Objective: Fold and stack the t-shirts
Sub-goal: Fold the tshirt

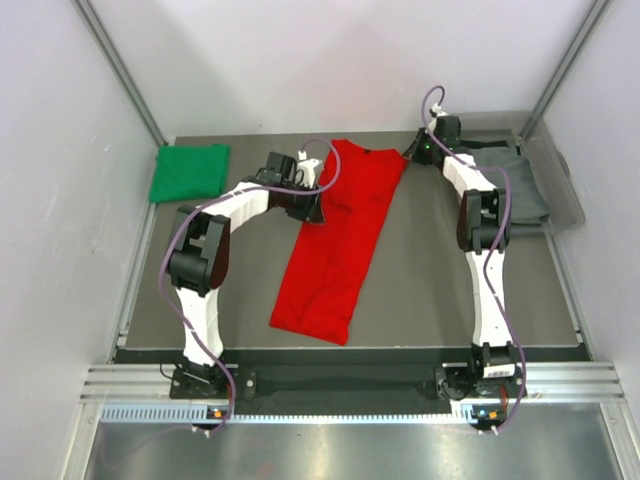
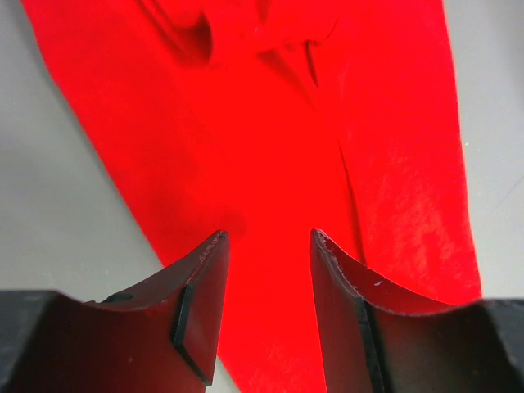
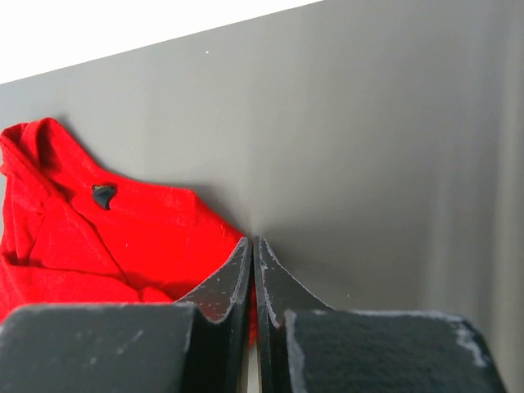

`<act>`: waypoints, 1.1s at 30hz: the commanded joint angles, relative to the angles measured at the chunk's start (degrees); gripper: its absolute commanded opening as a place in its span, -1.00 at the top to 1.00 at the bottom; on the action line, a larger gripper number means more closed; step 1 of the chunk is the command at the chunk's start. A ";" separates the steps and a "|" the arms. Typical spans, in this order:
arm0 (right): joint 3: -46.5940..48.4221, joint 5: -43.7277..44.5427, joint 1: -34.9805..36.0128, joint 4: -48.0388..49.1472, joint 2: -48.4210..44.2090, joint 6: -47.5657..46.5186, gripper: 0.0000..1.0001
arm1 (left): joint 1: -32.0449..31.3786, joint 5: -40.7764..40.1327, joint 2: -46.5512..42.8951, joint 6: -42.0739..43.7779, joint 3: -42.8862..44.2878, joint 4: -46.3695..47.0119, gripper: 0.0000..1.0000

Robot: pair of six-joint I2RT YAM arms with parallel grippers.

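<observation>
The dark grey table [image 1: 430, 290] stands between white walls. The red t-shirt [image 1: 340, 250] lies as a long strip across the middle of the frame. The green t-shirt [image 1: 188, 172] is folded at upper left, and the grey and dark t-shirts [image 1: 515, 185] are at upper right. The left gripper [image 1: 312, 205] hovers half open over the red cloth and grips nothing. The right gripper [image 1: 421, 150] is fully closed at the shirt's collar-side corner (if cloth is caught inside, I cannot tell). If it missed the cloth, a lift would leave this corner behind and the fold would come out crooked.
</observation>
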 commanded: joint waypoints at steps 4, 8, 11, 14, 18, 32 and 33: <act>-1.36 0.87 -0.92 -0.23 -2.91 -2.44 0.96 | 0.30 -0.51 -5.83 1.22 -1.21 3.75 0.01; -1.79 -1.34 -0.83 0.65 -4.23 -4.46 0.53 | 0.21 -0.16 -6.00 1.75 0.11 2.78 0.00; -2.32 -0.73 -0.74 0.30 -6.77 -8.13 0.31 | 0.30 0.45 -7.06 2.36 1.16 2.70 -0.01; -3.91 1.20 -0.83 -0.14 -11.42 -11.92 0.26 | 0.21 1.07 -5.66 2.45 4.67 -0.20 0.00; -15.64 2.87 -0.22 4.24 -21.26 -15.09 0.10 | 0.22 5.89 -5.56 1.40 3.99 -2.83 0.11; -65.01 -15.06 19.28 -8.06 -59.93 -57.52 0.45 | 0.65 5.30 -14.09 19.85 -7.44 -25.87 0.23; -67.25 -15.40 21.91 -8.40 -61.96 -58.33 0.46 | 0.83 3.64 -14.09 19.85 -8.06 -25.96 0.29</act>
